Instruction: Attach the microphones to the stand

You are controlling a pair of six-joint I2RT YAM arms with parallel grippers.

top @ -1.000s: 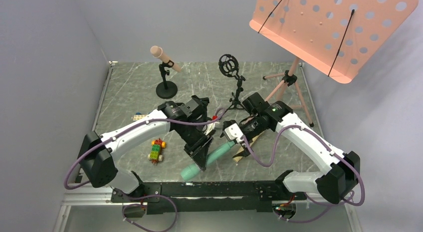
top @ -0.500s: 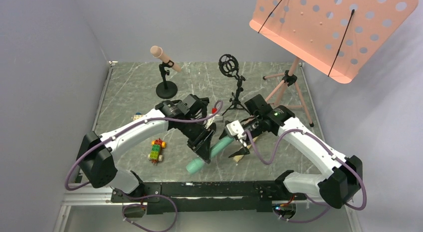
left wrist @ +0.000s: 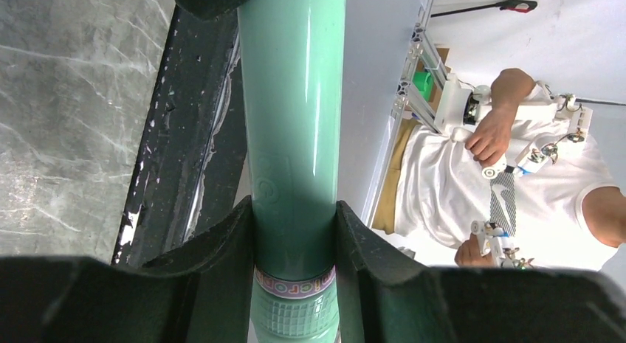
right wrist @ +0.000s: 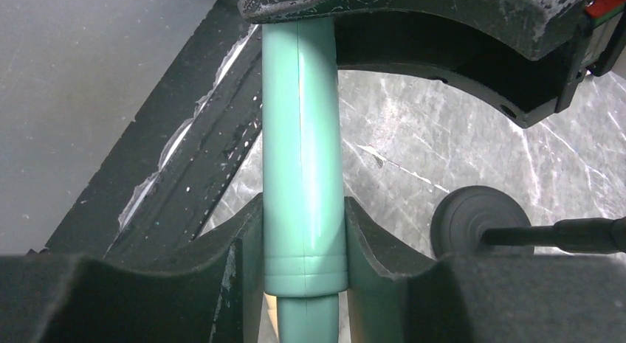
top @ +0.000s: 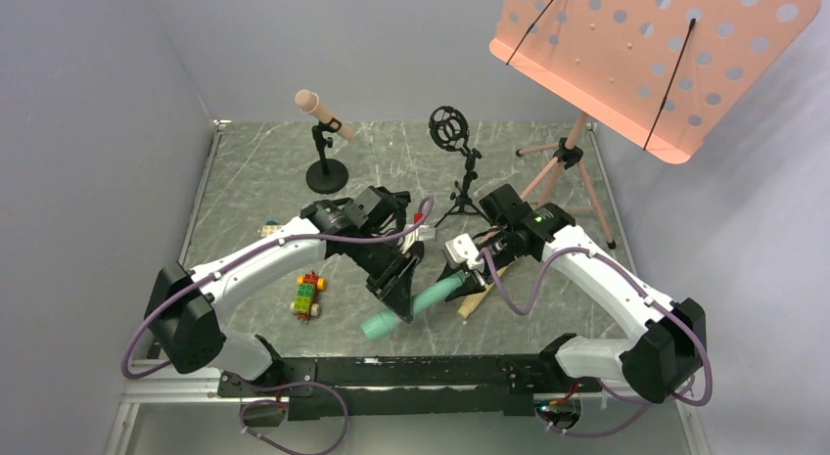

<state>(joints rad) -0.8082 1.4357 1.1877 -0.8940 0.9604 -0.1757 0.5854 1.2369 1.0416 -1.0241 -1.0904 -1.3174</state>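
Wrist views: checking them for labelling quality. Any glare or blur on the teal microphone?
Left wrist: the teal microphone carries soft vertical highlights, its printed band near the lens slightly blurred. Right wrist: its seam reads crisp, little glare; the right gripper's fingers look dark and soft.

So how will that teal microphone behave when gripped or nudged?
Probably stiff: the teal microphone runs straight between the left tool and right tool. Its glossy round barrel looks slippery, and would likely roll if released.

Pale grey walls enclose a dark marbled table.
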